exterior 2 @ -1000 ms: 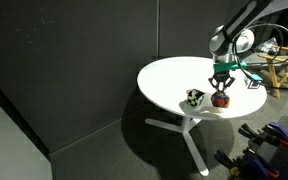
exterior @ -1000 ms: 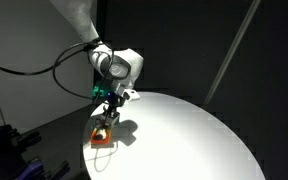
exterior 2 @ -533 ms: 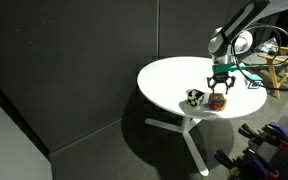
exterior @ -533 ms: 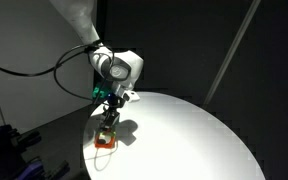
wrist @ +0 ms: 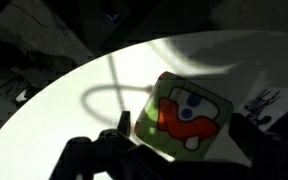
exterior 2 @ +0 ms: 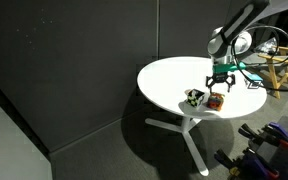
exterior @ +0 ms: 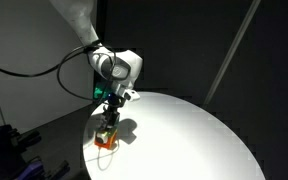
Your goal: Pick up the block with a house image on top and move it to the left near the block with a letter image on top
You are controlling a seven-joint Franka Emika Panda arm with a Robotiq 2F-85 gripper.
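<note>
The round white table (exterior: 204, 130) is seen in both exterior views, and the block with a house image on top (exterior: 106, 140) is set on it close to the rim; its orange-red sides are shown in an exterior view (exterior 2: 217, 101), where it is placed just beside the block with a letter image on top (exterior 2: 194, 97), the two being near each other but not seen to touch; whether a gap is left between them cannot be told at this size; the gripper (exterior 2: 219, 90) is held directly above the house block, its jaws parted and nothing clasped between them; the same is shown in an exterior view (exterior: 108, 122), where the gripper is poised over the orange cube; in the wrist view the house block (wrist: 189, 117) is seen from above, its top patched in green, white and red, resting flat on the lit table surface (wrist: 84, 80); dark fingers (wrist: 99, 158) are made out at the lower edge, blurred and in shadow.
</note>
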